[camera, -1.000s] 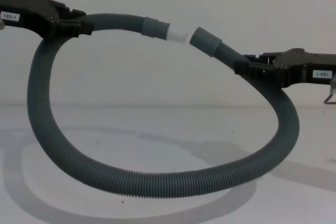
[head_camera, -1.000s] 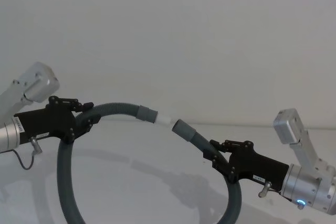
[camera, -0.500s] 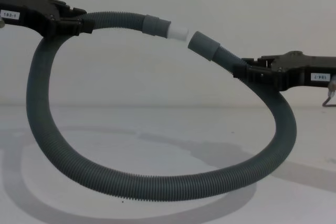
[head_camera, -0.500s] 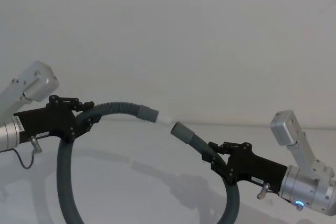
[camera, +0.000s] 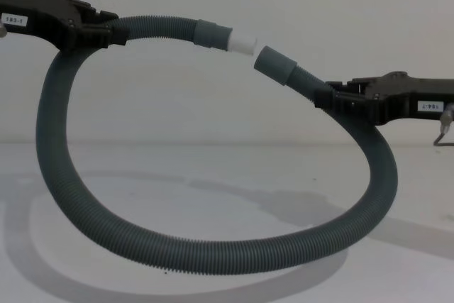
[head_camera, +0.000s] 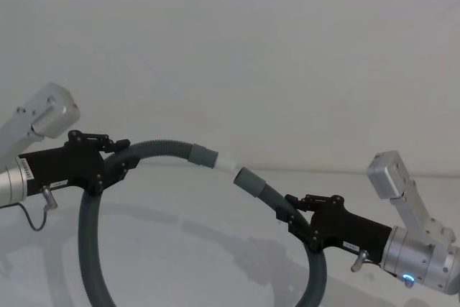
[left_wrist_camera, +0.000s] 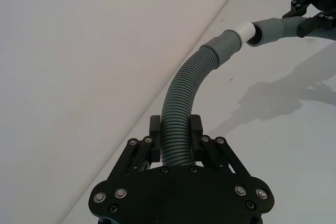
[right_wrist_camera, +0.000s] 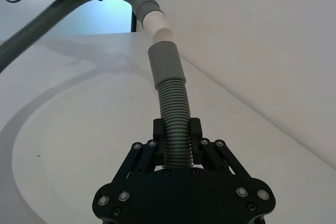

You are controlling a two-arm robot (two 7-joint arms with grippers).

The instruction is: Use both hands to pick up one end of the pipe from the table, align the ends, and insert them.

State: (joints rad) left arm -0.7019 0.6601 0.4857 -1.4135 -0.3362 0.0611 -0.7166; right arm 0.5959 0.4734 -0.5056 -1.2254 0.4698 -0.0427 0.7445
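The left gripper (head_camera: 115, 164) is raised at the left, well above the counter (head_camera: 187, 242). Its jaws pinch the dark grey corrugated hose (camera: 213, 257) a short way behind the spigot cuff (camera: 213, 33). In the left wrist view the two black jaws press on either side of the ribbed tube, which passes straight between them. The right gripper (head_camera: 295, 214) is at the right and sits lower than the left one. Its jaws are clamped on the hose in the same way, just behind the hollow cuff (camera: 275, 67). A small white label shows on the side of each gripper in the chest view, and a blue ring (head_camera: 408, 277) glows on the right arm.

Between the two grips, both ends are lifted off the counter and face each other near the middle of the scene. The spigot cuff points to the right and slightly downward, with its white spigot tip (camera: 243, 42) sticking out. The hollow cuff slants up and to the left, with its open mouth just beside the tip and a little below it. The tip is not seated in the mouth, and the two ends are not in one line. Whether the tip touches the rim cannot be told.

The rest of the hose hangs from both grippers in one wide loop. It drops steeply below the left gripper, sweeps along the near part of the counter, and rises again to the right gripper. A plain white wall (head_camera: 237, 48) stands on the far side
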